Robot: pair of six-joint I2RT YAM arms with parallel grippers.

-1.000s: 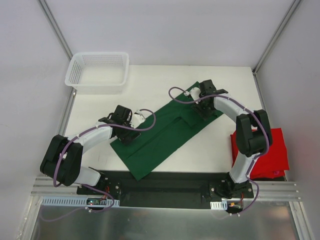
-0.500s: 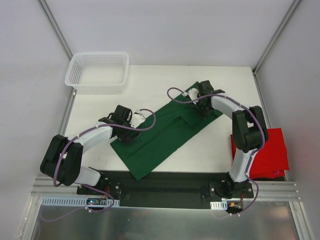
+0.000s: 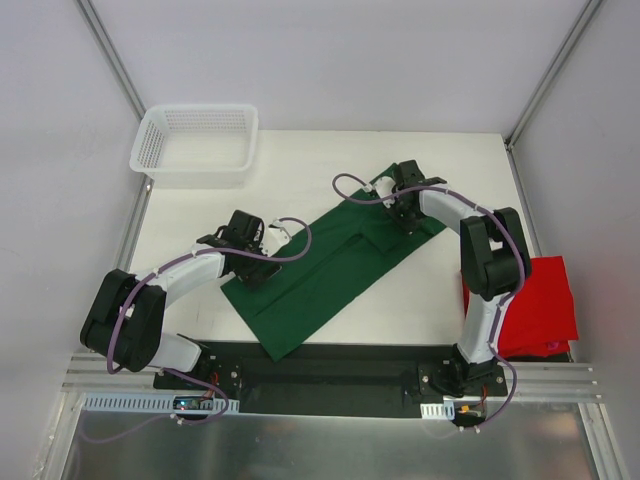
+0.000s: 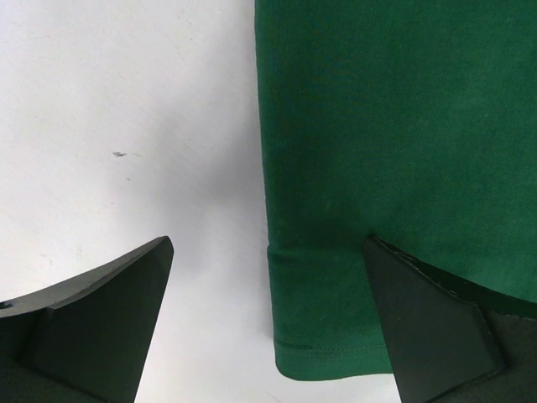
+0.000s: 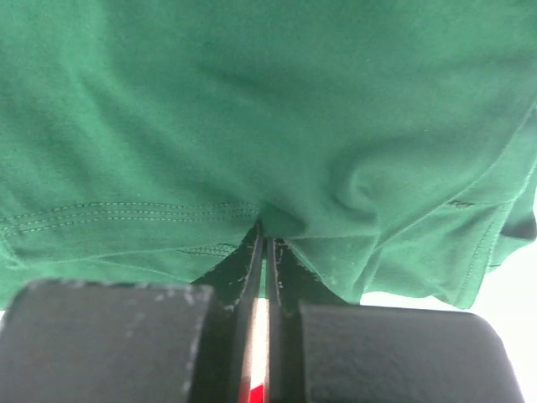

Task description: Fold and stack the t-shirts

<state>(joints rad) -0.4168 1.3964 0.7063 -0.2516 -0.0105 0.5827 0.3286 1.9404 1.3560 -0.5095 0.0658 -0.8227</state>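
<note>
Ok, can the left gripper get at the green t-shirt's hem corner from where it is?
Probably yes. The left gripper is open right above the green t-shirt at its hem corner, one finger over fabric, the other over bare table, and nothing lies on that corner.

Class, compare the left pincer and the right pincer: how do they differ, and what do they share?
The left pincer stands wide open; the right pincer is shut. The left pincer holds nothing, straddling the edge of the green t-shirt; the right pincer pinches its bunched cloth. Both are black and sit at that shirt.
</note>
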